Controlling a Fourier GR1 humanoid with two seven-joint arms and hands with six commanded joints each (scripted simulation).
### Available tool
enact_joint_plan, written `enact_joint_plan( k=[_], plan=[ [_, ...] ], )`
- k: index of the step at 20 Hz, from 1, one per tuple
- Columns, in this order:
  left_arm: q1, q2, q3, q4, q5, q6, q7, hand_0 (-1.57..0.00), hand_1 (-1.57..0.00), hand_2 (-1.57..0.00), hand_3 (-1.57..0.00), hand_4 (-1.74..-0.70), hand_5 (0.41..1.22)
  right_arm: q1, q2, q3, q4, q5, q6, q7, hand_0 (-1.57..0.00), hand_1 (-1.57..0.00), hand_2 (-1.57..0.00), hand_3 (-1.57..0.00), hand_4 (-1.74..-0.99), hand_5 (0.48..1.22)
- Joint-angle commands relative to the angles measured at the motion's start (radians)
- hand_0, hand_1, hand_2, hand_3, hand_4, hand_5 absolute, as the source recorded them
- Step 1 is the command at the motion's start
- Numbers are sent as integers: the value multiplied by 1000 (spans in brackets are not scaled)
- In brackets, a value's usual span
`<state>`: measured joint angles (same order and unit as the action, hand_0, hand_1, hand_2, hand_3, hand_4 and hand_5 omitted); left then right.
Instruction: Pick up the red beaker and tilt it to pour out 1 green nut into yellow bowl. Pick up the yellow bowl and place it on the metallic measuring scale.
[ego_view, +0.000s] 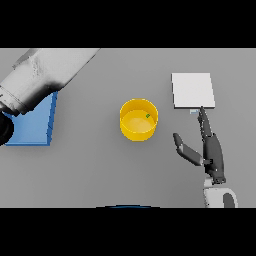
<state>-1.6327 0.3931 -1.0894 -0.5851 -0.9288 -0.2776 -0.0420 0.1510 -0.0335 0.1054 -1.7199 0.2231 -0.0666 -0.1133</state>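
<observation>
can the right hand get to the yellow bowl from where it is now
Probably yes. The right hand lies open on the table just right of the yellow bowl, and only bare table shows between them.

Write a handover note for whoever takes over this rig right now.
Right hand: open, holding nothing, right of the yellow bowl and in front of the metallic scale, its fingers pointing at the scale.
Left hand: out of view; only the left arm shows, above the blue tray.
Red beaker: not visible.
Done: one green nut lies in the bowl.
Left: grasp the bowl and set it on the scale.
</observation>
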Motion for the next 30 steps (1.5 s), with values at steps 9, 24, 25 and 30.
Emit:
enact_joint_plan(
  k=[9,24,25,30],
  plan=[
    [175,202,416,137,498,172,186,-1571,-1571,-1565,-1410,-1737,1221,-23,-18,-17,38,-27,19,-34,1,1,1,1,-1220,587],
    [934,457,555,-538,958,710,628,-1571,-1571,-1571,-1449,-1741,1221,-27,-51,7,45,23,28,-34,1,1,1,1,-1215,664],
    [967,461,548,-564,967,736,637,-1571,-1571,-1571,-1449,-1741,1221,-35,-40,10,56,23,24,-29,1,1,1,1,-1217,664],
    [1053,468,505,-606,1018,822,650,-1571,-1571,-1571,-1521,-1741,1199,-26,-53,11,30,22,33,-23,1,1,1,1,-1216,667]
  ],
)
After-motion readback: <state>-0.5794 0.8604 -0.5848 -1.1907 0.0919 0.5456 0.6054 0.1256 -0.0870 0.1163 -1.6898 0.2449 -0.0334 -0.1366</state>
